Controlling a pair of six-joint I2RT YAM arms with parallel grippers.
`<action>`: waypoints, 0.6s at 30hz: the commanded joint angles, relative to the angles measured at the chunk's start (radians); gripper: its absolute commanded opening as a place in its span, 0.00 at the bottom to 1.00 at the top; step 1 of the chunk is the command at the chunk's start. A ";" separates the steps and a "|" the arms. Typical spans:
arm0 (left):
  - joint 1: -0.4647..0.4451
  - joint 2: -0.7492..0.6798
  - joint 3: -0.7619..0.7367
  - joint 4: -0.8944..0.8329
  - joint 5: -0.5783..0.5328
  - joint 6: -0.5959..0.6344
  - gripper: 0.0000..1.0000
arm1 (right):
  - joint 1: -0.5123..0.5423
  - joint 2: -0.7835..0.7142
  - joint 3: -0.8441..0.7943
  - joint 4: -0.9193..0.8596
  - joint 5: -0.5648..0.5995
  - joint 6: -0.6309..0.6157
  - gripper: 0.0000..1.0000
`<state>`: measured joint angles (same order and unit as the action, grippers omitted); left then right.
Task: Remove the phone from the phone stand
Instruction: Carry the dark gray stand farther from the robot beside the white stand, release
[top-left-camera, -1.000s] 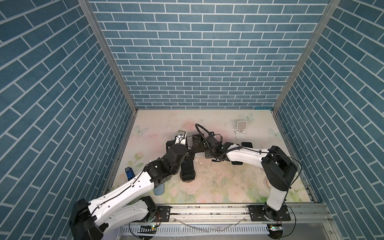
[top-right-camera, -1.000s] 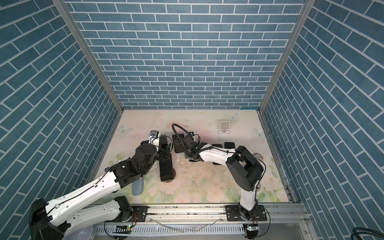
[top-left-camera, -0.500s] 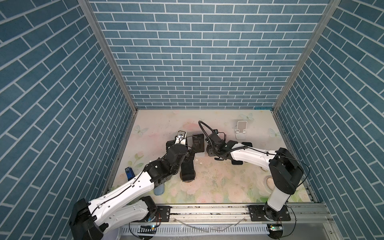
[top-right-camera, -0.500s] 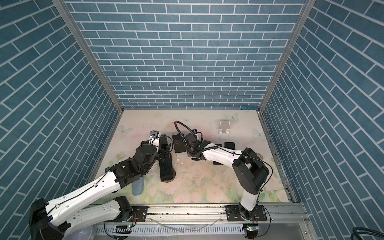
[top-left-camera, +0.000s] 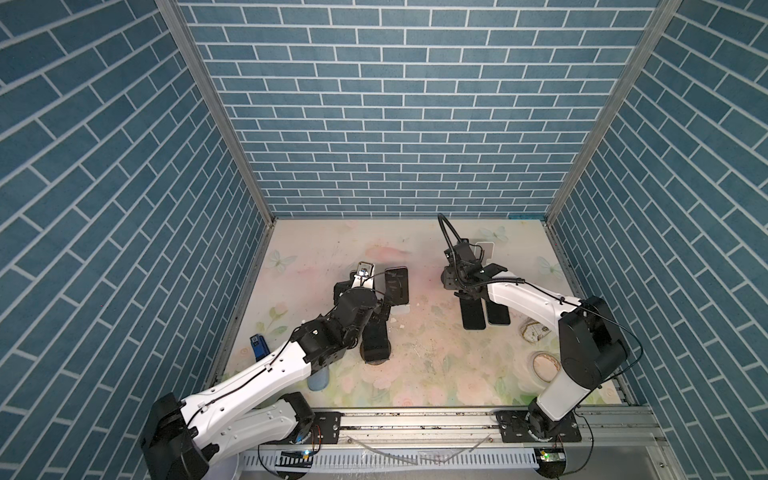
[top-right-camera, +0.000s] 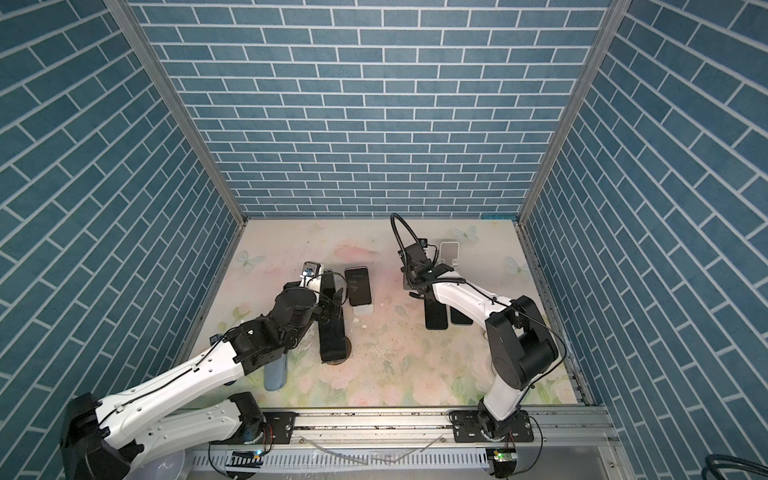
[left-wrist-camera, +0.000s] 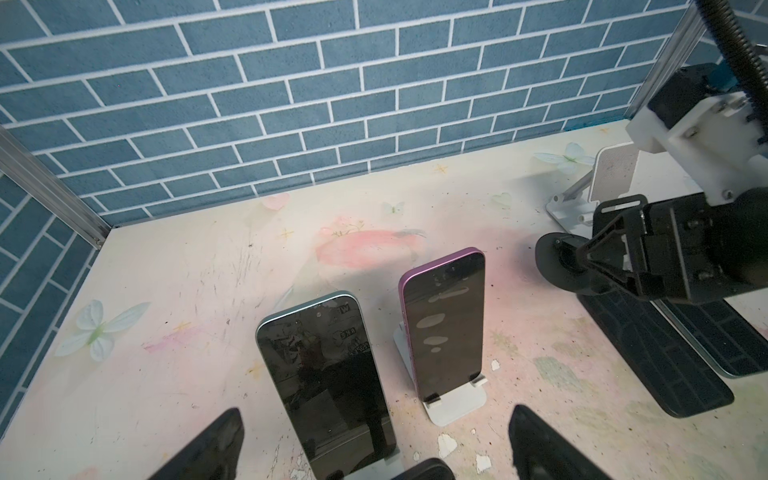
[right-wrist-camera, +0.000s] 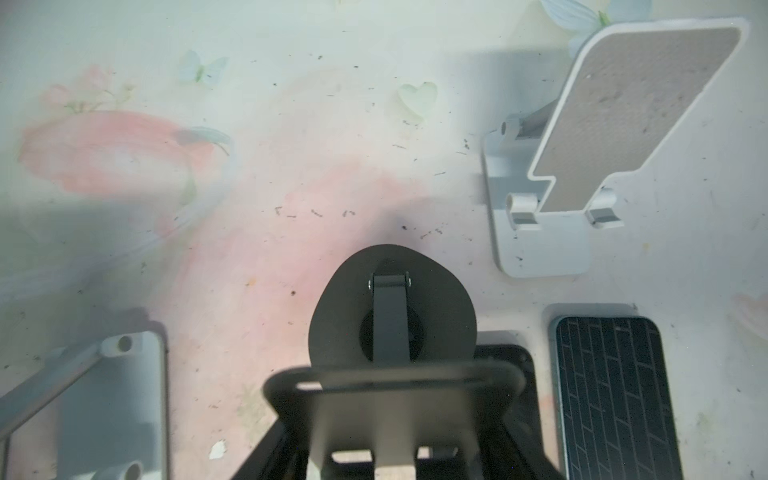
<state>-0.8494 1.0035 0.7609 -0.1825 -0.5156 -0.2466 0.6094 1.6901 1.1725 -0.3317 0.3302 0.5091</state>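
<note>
A teal-edged phone leans on its phone stand, and my left gripper is open above it, not touching it. In a top view this phone is just below the wrist camera. Beside it a purple phone rests on a white stand. My right gripper is shut on an empty black phone stand with a round base, held above two phones lying flat.
An empty white stand sits at the back right. A dark phone on a round-based stand stands under my left forearm. A blue item, a pale cylinder and two tape rolls lie nearer the front.
My right gripper has carried the black stand from the middle, near the left gripper, to the right over the two flat phones. The left arm has stayed still.
</note>
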 joint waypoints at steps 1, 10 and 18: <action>-0.005 0.003 0.029 -0.017 -0.012 0.003 1.00 | -0.036 0.049 0.071 0.004 -0.037 -0.070 0.40; -0.004 0.013 0.038 -0.009 -0.031 0.006 1.00 | -0.094 0.169 0.177 0.004 -0.076 -0.122 0.40; -0.004 0.020 0.055 -0.041 -0.096 -0.009 1.00 | -0.121 0.252 0.240 0.007 -0.081 -0.149 0.41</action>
<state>-0.8494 1.0225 0.7876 -0.1932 -0.5644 -0.2481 0.4995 1.9156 1.3548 -0.3283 0.2516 0.3958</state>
